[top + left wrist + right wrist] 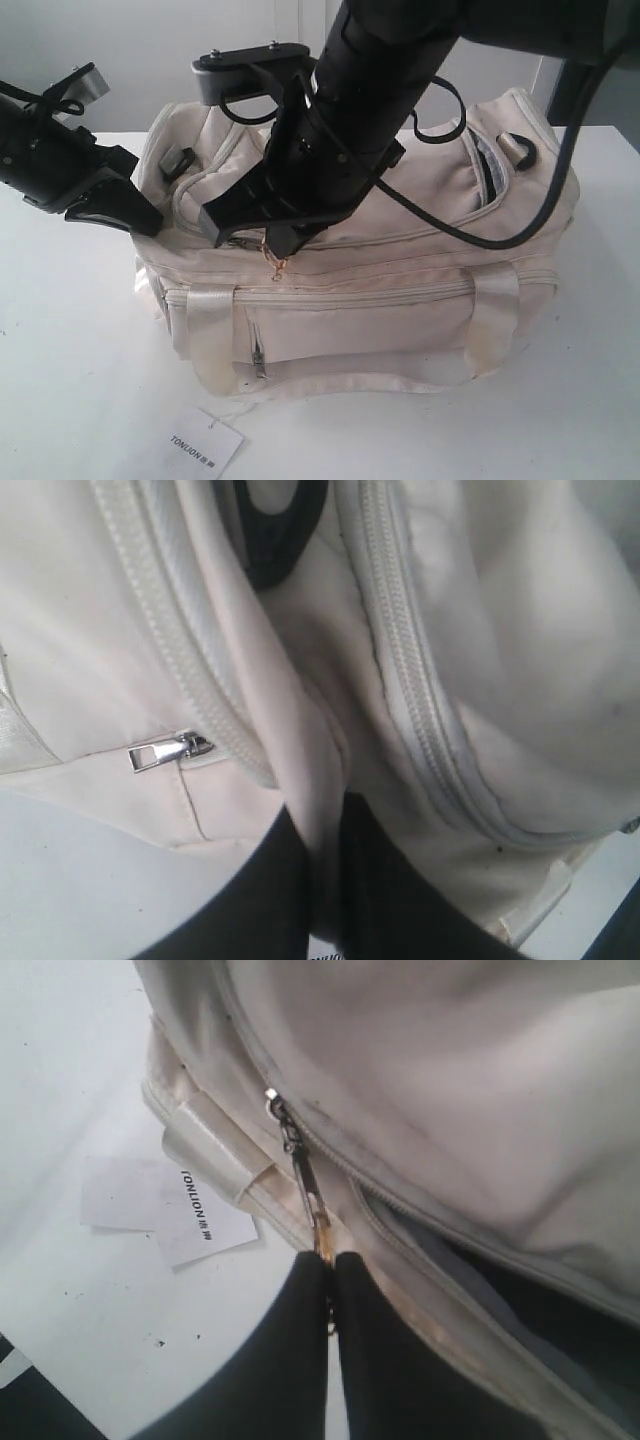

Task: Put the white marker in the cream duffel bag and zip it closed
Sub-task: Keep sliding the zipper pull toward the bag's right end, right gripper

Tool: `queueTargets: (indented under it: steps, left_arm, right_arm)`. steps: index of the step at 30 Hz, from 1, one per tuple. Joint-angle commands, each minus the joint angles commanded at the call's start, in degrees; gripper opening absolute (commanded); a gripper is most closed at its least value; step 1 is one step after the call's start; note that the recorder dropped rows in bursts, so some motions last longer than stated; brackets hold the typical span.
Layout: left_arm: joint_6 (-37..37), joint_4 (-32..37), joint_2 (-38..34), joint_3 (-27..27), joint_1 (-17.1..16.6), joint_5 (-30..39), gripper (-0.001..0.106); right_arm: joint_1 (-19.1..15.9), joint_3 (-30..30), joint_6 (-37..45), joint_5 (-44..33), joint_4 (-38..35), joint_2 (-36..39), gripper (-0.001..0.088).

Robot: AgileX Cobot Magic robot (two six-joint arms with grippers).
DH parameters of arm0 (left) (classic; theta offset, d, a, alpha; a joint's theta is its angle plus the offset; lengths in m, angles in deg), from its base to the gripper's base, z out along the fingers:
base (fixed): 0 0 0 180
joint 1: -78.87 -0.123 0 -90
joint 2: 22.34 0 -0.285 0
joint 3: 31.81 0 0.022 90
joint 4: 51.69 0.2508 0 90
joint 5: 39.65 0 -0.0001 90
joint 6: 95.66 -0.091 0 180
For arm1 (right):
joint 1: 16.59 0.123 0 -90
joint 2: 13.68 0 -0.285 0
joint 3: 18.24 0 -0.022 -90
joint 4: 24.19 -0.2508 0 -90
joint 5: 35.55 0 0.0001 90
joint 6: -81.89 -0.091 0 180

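Right wrist view: the right tool (330, 1257) is clamped on the zip pull (303, 1182) of the cream duffel bag (470, 1080), the left tool (322, 825) pinching a fold (318, 750) at the bag's end.

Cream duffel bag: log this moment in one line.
right end effector: shut on zip pull | left end effector: pinching cream duffel bag | zip: partly open

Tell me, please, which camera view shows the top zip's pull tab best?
The right wrist view: the pull tab sits large mid-frame, pinched in the right hand. The exterior view shows only a small coppery glimpse beneath the arm; the left wrist view shows a different silver puller.
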Motion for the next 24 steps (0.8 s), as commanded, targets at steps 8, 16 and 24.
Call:
queueTargets:
  steps: [8,16,24]
  left_arm:
    - [-0.3,0.0,0.0,0.0,0.0,0.2,0.000]
    - [-0.4,0.0,0.0,0.0,0.0,0.1,0.000]
    - [-1.3,0.0,0.0,0.0,0.0,0.1,0.000]
  right_arm:
    - [0.0,0.0,-2.8,0.4,0.0,-0.1,0.0000]
    - [0.0,0.0,-4.0,0.3,0.0,-0.1,0.0000]
    - [0.0,0.0,-4.1,0.1,0.0,-0.1,0.0000]
